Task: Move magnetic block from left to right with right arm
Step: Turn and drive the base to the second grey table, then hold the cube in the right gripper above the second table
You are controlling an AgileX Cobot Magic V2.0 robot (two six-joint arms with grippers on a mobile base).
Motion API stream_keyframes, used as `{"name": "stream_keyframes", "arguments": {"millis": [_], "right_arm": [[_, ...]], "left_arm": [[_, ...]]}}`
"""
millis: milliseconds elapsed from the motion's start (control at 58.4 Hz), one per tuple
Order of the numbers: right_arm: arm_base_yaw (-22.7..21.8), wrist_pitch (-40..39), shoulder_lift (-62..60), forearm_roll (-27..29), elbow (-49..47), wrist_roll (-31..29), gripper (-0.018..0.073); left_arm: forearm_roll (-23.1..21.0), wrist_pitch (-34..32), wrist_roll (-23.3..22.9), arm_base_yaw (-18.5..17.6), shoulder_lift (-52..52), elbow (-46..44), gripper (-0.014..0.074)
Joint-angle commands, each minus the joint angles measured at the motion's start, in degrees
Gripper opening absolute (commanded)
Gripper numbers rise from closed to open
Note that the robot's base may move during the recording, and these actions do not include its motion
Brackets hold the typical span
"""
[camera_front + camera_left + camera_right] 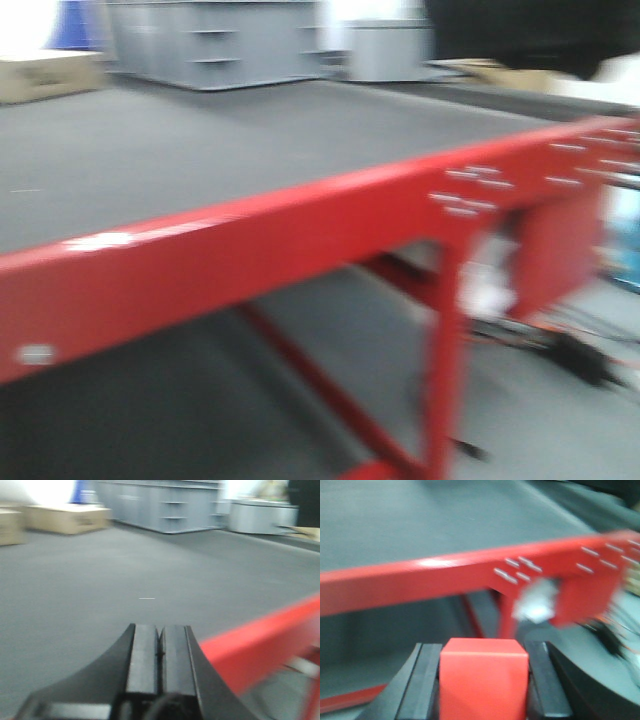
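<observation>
- Plainly, the right tool (485,655) is clamped on the magnetic block (483,685). The red cube sits square between the two dark pads (425,680), with its top face and near face showing.
- That centred grip suits a carry: with a flat face against each pad, the cube should not twist on the way across.
- The left tool (159,645) has its pads (142,650) pressed together with nothing between them. It likely rides narrow because the task gives it no part.
- The right wrist view alone shows the block, and behind it the desk (445,580) seen from the front, with the red rail across the picture. I judge that the block hangs off the grey top, not resting on it.
- The left wrist view adds what the right one lacks: the bare grey top running back to a cardboard box (67,519) and a grey cabinet (165,505).
- The front view gives the desk's whole near corner, its leg and the floor under it. I can make out neither the cube nor either tool there.
- All three views are smeared, so how far right the block has travelled cannot be told.
</observation>
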Motion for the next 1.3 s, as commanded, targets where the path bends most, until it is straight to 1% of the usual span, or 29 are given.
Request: {"name": "stream_keyframes", "arguments": {"millis": [0,1285], "right_arm": [[0.08,-5.08,0.66,-0.59,-1.6,-0.39,0.0246],[0.08,-5.08,0.66,-0.59,-1.6,-0.39,0.0246]], "left_arm": [[-0.26,-5.16,-0.4,-0.36,-0.54,0.39,-0.0126],[-0.26,-5.16,-0.4,-0.36,-0.54,0.39,-0.0126]]}}
